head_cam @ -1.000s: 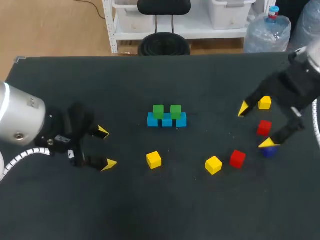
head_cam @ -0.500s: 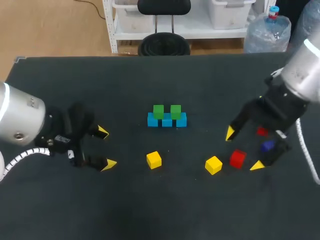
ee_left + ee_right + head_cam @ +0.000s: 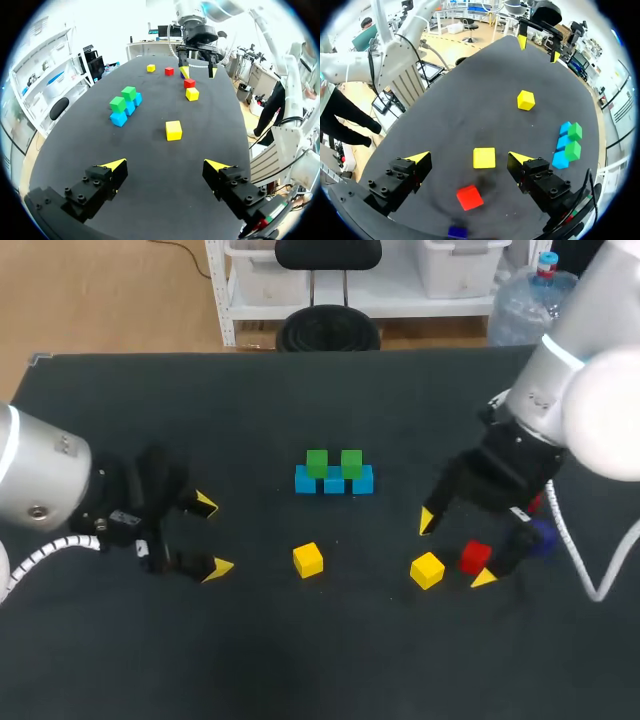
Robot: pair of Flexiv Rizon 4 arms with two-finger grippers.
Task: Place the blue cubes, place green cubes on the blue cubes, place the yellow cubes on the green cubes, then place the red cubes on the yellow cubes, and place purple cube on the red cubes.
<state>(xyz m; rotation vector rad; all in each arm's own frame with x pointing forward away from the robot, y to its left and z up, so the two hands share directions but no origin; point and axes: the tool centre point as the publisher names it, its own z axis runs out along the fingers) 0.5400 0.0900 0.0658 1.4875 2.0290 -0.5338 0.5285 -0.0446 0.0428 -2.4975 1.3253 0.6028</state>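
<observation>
Now the right gripper (image 3: 456, 550) hangs wide open and empty over a yellow cube (image 3: 427, 570) in the lower right, so I think it must drop, pinch it, and carry it to the green cubes (image 3: 317, 462) in the middle.

We find the table (image 3: 180, 400) — a dark matte top filling the head view from the lower edge up to a straight far edge in the upper part. A pale mark (image 3: 38, 358) sits at its upper-left corner.
</observation>
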